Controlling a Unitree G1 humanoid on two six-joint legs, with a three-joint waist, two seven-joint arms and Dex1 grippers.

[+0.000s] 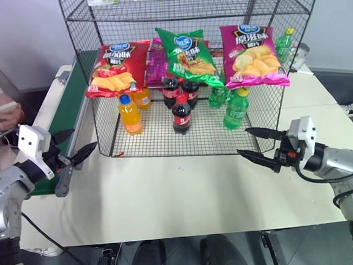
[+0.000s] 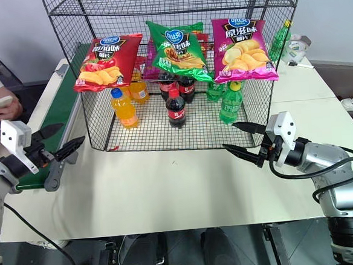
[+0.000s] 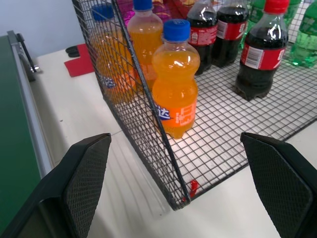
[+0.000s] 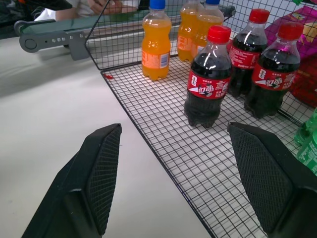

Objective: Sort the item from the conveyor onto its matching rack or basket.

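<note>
Left eye view has the left hand (image 1: pixel 76 165) hovering above the near left edge of the table (image 1: pixel 169 200), its two black fingers spread wide with nothing between them, pointing toward the rack. Just beside it on the left runs the conveyor (image 1: pixel 66 110), a dark-green belt with pale rails stretching away to the far side, and beyond that a person's hand (image 1: pixel 3 117) holds a phone at the left edge. The right hand (image 1: pixel 259 146) hangs over the near right part of the table, fingers likewise parted and empty, aimed left toward the rack's front. Between and beyond the two hands stands the black wire rack (image 1: pixel 195 137), its bottom tier resting on the table. On that tier stand orange soda bottles (image 1: pixel 130 114) at the left, cola bottles (image 1: pixel 182 114) in the middle and green bottles (image 1: pixel 236 109) at the right. On the tier above, three bags lean out over the front edge: a red chip bag (image 1: pixel 116 69) at the left, the green chip bag (image 1: pixel 188 56) in the middle, tilted and partly overlapping a purple bag behind it, and a pink chip bag (image 1: pixel 251 54) at the right. The green chip bag is well apart from both hands.
</note>
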